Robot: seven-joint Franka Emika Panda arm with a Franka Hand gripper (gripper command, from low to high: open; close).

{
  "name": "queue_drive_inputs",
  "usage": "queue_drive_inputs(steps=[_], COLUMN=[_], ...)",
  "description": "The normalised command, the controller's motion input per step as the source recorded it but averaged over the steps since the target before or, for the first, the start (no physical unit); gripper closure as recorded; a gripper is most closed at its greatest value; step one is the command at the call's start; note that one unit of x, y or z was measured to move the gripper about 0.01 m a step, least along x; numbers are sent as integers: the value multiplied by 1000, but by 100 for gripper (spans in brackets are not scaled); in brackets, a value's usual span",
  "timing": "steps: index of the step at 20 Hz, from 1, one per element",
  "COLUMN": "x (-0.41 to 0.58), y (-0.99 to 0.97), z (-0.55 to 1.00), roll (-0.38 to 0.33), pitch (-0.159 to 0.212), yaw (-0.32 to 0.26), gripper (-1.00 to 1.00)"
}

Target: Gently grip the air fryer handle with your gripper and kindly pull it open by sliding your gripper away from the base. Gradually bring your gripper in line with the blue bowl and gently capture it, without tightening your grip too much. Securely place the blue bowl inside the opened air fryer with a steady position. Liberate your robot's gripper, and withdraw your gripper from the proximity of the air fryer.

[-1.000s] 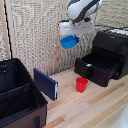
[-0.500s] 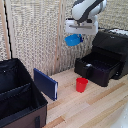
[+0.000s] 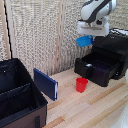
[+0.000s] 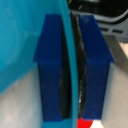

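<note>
The air fryer (image 3: pixel 104 60) stands with its drawer pulled out toward the exterior view's left, the air fryer handle (image 3: pixel 86 70) sticking out from the drawer's front, so the opening step looks finished. The pickup looks finished too: the gripper (image 3: pixel 88 35) hangs in the air with the blue bowl (image 3: pixel 84 40) in its grasp, and the wrist view shows the two blue fingers (image 4: pixel 50 70) pinched close on either side of the bowl's thin rim. The bowl is tilted and sits above the drawer's front edge, clear of the table (image 3: pixel 95 107), not yet inside the cavity. What seems left is lowering it into the open drawer, setting it level, letting go and backing away. A red cup (image 3: pixel 81 84) stands near the drawer's front.
</note>
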Motion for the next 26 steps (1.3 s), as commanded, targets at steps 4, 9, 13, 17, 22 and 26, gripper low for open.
queue_drive_inputs(steps=[4, 9, 13, 17, 22, 26], x=[111, 38, 34, 25, 122, 26], y=[-655, -381, -264, -238, -212, -196], z=[-420, -463, -447, -459, -452, -416], roll=[0, -20, -46, -61, -19, -9], pitch=[74, 45, 35, 5, 19, -19], yaw=[-135, -74, -43, -46, -7, 63], gripper=[100, 100, 100, 100, 100, 100])
